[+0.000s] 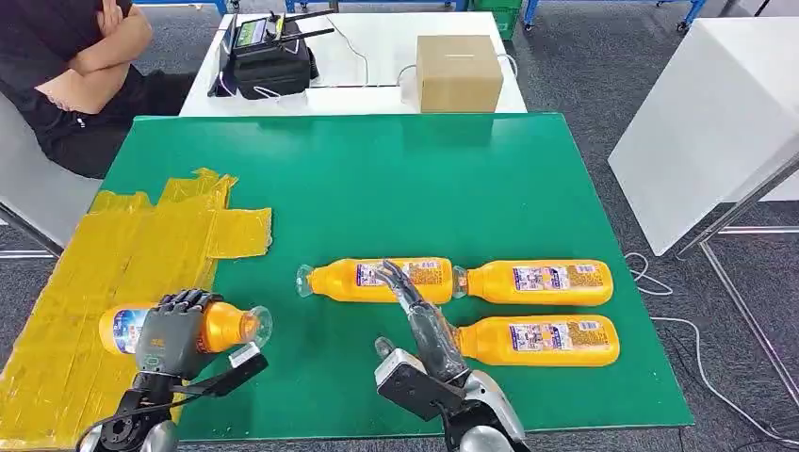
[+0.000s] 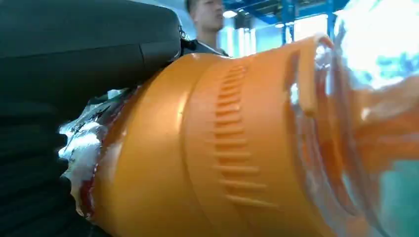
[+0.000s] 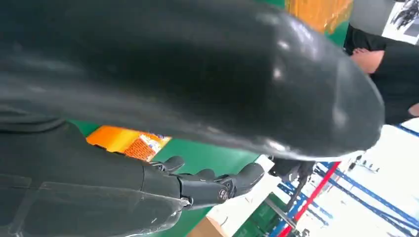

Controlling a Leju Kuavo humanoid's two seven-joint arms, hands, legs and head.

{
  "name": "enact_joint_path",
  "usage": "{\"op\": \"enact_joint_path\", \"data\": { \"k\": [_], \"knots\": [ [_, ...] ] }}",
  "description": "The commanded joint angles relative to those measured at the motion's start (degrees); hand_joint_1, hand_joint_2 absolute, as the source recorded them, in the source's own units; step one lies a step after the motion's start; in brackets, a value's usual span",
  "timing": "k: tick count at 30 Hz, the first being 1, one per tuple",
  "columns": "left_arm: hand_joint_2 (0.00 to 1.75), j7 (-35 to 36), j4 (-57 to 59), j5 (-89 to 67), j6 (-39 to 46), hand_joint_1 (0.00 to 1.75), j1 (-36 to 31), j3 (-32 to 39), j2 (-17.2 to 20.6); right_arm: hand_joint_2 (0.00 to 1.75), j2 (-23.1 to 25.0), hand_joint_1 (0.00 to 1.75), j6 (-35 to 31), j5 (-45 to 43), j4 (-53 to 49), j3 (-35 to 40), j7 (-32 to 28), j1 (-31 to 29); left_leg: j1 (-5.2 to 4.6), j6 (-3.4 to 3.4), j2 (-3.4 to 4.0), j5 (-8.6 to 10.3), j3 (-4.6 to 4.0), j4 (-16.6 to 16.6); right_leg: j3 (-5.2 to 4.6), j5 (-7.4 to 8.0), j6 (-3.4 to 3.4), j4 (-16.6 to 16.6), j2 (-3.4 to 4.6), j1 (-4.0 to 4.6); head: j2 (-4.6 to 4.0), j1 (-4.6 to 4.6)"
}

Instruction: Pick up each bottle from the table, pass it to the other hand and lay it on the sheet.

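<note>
Here the left hand (image 1: pixel 174 331) has its fingers wrapped over the middle of an orange plastic bottle with a clear cap and printed label (image 1: pixel 226 325), which lies on its side across the right edge of the crinkled yellow sheet (image 1: pixel 104 273) — label end over the sheet, clear cap end out over the green table mat (image 1: pixel 415 179). Whether it already rests on the sheet or hangs just above it, I cannot tell.

If the fingers let go now, the round bottle may roll, and the sheet's wrinkles could tip it back toward the bare mat; half of it would end off the sheet anyway. Carrying it further in over the sheet looks safer.

The right hand (image 1: pixel 415 301) reaches forward with fingers straight and apart, holding nothing, its tips over the nearest lying orange bottle (image 1: pixel 372 280). Two more orange bottles (image 1: pixel 537 282) (image 1: pixel 542 340) lie close beside it, the far one nearly touching the nearest end to end. A clumsy closing grip could nudge that neighbour and set it rolling — the mat's right edge is not far from them.

Open room lies across the middle and far half of the mat; the near edge sits close below both wrists. A seated person (image 1: pixel 71 75) is just off the far left corner.
</note>
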Motion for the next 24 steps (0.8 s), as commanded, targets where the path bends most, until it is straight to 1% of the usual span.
{"op": "enact_joint_path", "data": {
  "k": [1,3,5,6,9,10,11,12,16,17,18,20,21,22,23,24],
  "knots": [
    [0.00,3.66,8.25,-3.87,0.54,0.00,-2.71,-4.04,1.96,0.00,-0.92,0.00,1.01,0.94,1.93,-0.55,1.43,-1.83,-0.01,-0.02,0.03,-0.01,0.23,-0.11,0.21,-0.01,-0.02,-0.09,-0.02,0.00,0.00,0.00],
    [0.00,3.55,7.93,-3.91,1.22,0.00,-2.88,-4.20,1.80,0.00,-0.41,0.00,0.55,3.32,2.71,-0.34,2.14,-2.56,-0.02,-0.01,0.03,-0.01,0.28,-0.15,0.26,-0.02,-0.03,-0.11,-0.03,0.00,0.00,0.00],
    [0.00,3.63,7.39,-3.97,1.11,0.00,-3.21,-4.40,1.49,0.00,0.48,0.00,0.21,4.40,2.62,-0.07,3.10,-3.19,-0.02,-0.01,-0.01,-0.01,0.15,-0.08,0.14,-0.02,-0.02,-0.06,-0.04,0.00,0.00,0.00],
    [0.00,3.63,7.39,-3.97,1.11,0.00,-3.21,-4.40,1.49,0.00,0.48,0.00,0.21,4.40,2.62,-0.07,3.10,-3.19,0.00,-0.02,0.03,-0.04,0.26,-0.10,0.24,-0.03,-0.03,-0.08,-0.02,0.01,0.00,0.00],
    [0.00,3.72,7.30,-4.03,1.05,0.00,-3.28,-4.44,1.46,0.00,0.63,0.00,0.23,4.51,2.59,-0.02,3.32,-3.31,-0.01,-0.01,0.01,0.00,0.12,-0.06,0.11,-0.01,-0.01,-0.03,-0.02,0.01,0.00,0.02],
    [0.00,3.72,7.30,-4.03,1.05,0.00,-3.28,-4.44,1.46,0.00,0.63,0.00,0.23,4.51,2.59,-0.02,3.32,-3.31,0.01,-0.02,0.04,-0.02,0.26,-0.11,0.25,-0.01,-0.03,-0.10,-0.02,0.03,0.00,0.00],
    [0.00,3.72,7.30,-4.03,1.05,0.00,-3.28,-4.44,1.46,0.00,0.63,0.00,0.23,4.51,2.59,-0.02,3.32,-3.31,-0.01,-0.01,0.02,0.00,0.13,-0.07,0.11,0.00,-0.01,-0.05,-0.02,0.01,0.00,0.00],
    [0.00,3.72,7.30,-4.03,1.05,0.00,-3.28,-4.44,1.46,0.00,0.63,0.00,0.23,4.51,2.59,-0.02,3.32,-3.31,-0.01,-0.01,0.02,-0.02,0.25,-0.11,0.24,-0.02,-0.02,-0.09,-0.03,0.01,0.00,0.00],
    [0.00,3.72,7.30,-4.03,1.05,0.00,-3.28,-4.44,1.46,0.00,0.63,0.00,0.23,4.51,2.59,-0.02,3.32,-3.31,0.00,0.00,-0.01,0.00,0.09,-0.05,0.09,0.00,-0.01,-0.04,-0.03,0.01,0.00,0.02],
    [0.00,3.72,7.30,-4.03,1.05,0.00,-3.28,-4.44,1.46,0.00,0.63,0.00,0.23,4.51,2.59,-0.02,3.32,-3.31,-0.01,-0.01,-0.01,-0.01,0.19,-0.08,0.19,-0.02,-0.01,-0.07,-0.05,0.01,0.00,0.00],
    [0.00,3.97,7.35,-4.21,1.04,0.00,-2.79,-4.34,1.63,0.00,0.25,0.00,0.12,5.86,2.93,0.09,4.28,-3.25,-0.01,0.00,0.00,0.00,0.10,-0.06,0.09,0.00,-0.01,-0.04,-0.03,0.00,0.00,0.00],
    [0.00,3.93,7.51,-4.14,1.47,0.00,-2.46,-4.25,1.68,0.00,0.04,0.00,-0.41,6.97,4.00,-0.29,4.18,-3.17,0.00,-0.01,0.04,-0.03,0.25,-0.11,0.24,-0.02,-0.02,-0.10,0.00,0.02,0.00,0.00],
    [0.00,4.03,7.18,-4.00,1.88,0.00,-2.47,-4.14,1.40,0.00,0.43,0.00,-0.80,7.53,4.25,-0.46,4.36,-3.27,-0.01,-0.01,0.03,-0.01,0.16,-0.09,0.15,-0.01,-0.01,-0.07,0.00,0.01,0.00,0.00],
    [0.00,4.04,6.70,-3.96,1.95,0.00,-2.33,-4.11,1.24,0.00,0.42,0.00,-1.77,10.52,4.69,-0.35,5.76,-3.64,0.01,-0.03,0.07,-0.05,0.45,-0.20,0.43,-0.03,-0.04,-0.18,0.00,0.03,0.00,0.00],
    [0.00,4.26,6.04,-3.86,1.87,0.00,-2.13,-3.95,1.03,0.00,0.35,0.00,-2.06,13.14,4.94,-0.14,7.63,-3.85,0.00,-0.01,0.04,-0.01,0.19,-0.10,0.18,0.00,-0.01,-0.09,0.00,0.01,0.00,0.00],
    [0.00,4.44,5.32,-3.67,2.22,0.00,-1.95,-3.75,0.68,1.75,0.65,0.00,-2.43,14.96,5.17,-0.21,8.50,-4.06,0.00,-0.02,0.05,-0.02,0.31,-0.14,0.29,-0.01,-0.02,-0.13,0.00,0.02,0.00,0.00]
  ]
}}
